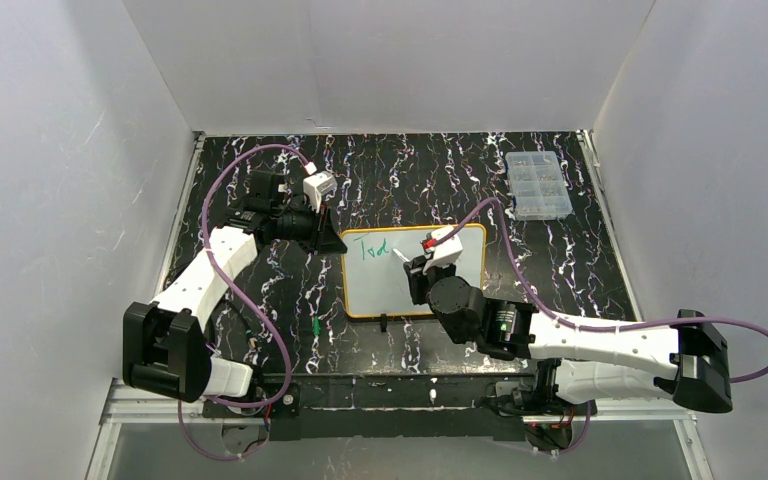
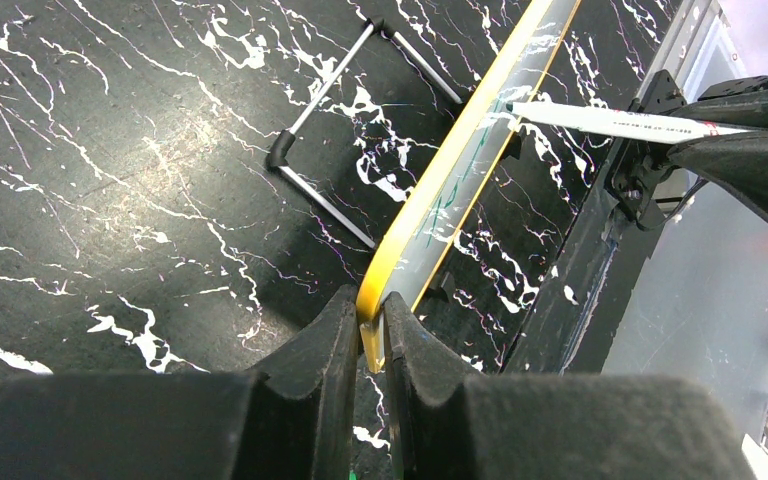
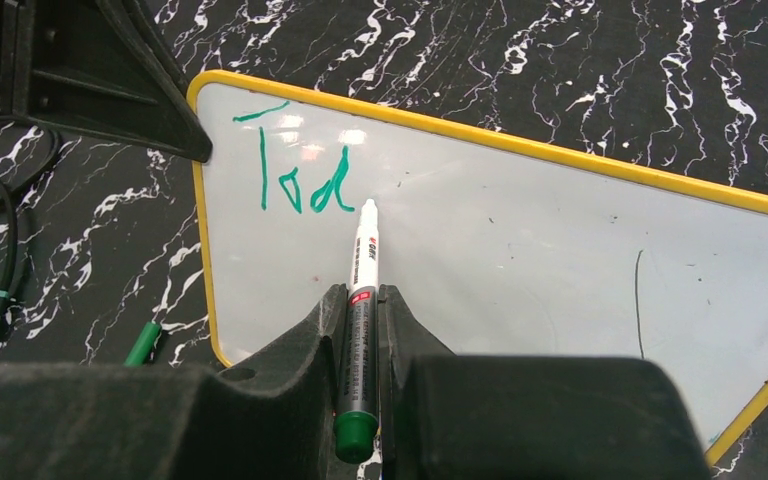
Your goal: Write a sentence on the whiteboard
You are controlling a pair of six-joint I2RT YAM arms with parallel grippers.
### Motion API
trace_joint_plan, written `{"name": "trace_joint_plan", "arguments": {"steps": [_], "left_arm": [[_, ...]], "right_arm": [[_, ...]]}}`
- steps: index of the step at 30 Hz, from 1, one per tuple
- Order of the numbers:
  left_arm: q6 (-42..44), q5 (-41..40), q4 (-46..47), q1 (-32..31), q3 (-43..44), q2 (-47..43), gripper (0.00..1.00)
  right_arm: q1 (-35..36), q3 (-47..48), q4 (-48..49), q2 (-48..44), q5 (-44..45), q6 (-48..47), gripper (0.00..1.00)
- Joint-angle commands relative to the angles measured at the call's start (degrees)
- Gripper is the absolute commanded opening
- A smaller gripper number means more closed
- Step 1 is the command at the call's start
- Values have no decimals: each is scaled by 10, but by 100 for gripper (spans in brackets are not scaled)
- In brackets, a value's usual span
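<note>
The left gripper blocks the far-left corner of the whiteboard; the right gripper and its marker stand over the middle. The board right of them lies bare; the compartmented box sits well apart.

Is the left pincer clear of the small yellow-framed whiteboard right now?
No, the left pincer is shut on the frame edge of the small yellow-framed whiteboard, one finger on either side.
</note>
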Motion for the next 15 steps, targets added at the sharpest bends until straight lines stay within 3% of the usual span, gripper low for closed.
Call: {"name": "trace_joint_plan", "arguments": {"steps": [1,15], "left_arm": [[10,-2,-2,4,-1,-25,0],[10,-1,-2,4,-1,-25,0]], "right_arm": [[-1,1,27,2,31,-9,1],[-1,10,66,25,30,-40,1]]}}
